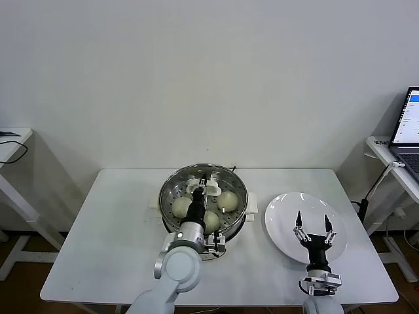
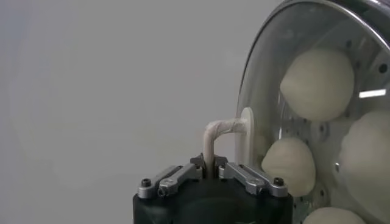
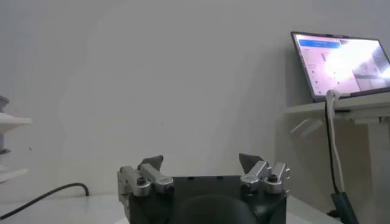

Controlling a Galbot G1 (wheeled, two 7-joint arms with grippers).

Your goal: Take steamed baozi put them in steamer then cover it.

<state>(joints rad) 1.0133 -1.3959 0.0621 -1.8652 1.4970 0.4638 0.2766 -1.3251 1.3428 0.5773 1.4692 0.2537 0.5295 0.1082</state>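
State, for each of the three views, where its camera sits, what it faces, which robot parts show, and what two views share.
Head: above, facing down at white table; both arms show.
Left wrist: behind left gripper, shut on clear glass lid's cream handle.
Right wrist: behind open right gripper, facing wall and open laptop.
Shared: head and left wrist show round cream buns in shiny steel steamer.

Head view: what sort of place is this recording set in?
Probably a lab or office test station, not a real kitchen: a plain white table against a bare wall, a laptop on a side desk, and only the steamer and a plate laid out.
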